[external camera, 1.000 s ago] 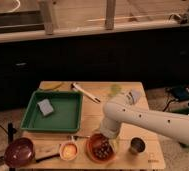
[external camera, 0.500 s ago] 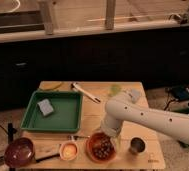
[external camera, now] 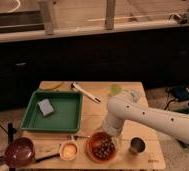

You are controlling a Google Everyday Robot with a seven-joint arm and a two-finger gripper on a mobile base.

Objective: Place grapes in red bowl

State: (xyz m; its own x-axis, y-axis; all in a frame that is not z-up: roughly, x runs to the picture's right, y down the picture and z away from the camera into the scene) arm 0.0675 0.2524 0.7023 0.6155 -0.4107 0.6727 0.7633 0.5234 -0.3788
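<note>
The grapes (external camera: 103, 148), a small dark bunch, lie inside the orange-red bowl (external camera: 91, 141) at the table's front edge, in the middle. My gripper (external camera: 109, 133) hangs at the end of the white arm (external camera: 148, 116), which reaches in from the right. It is just above the bowl's back rim, close over the grapes.
A green tray (external camera: 63, 119) holding a blue sponge (external camera: 45, 106) sits at the left. A maroon bowl (external camera: 19, 152) and a small cup with an orange inside (external camera: 69, 150) stand left of the red bowl. A metal cup (external camera: 136, 145) stands to its right, and a white utensil (external camera: 86, 92) lies at the back.
The arm has shifted only slightly over the red bowl. The grapes stay in the bowl throughout.
</note>
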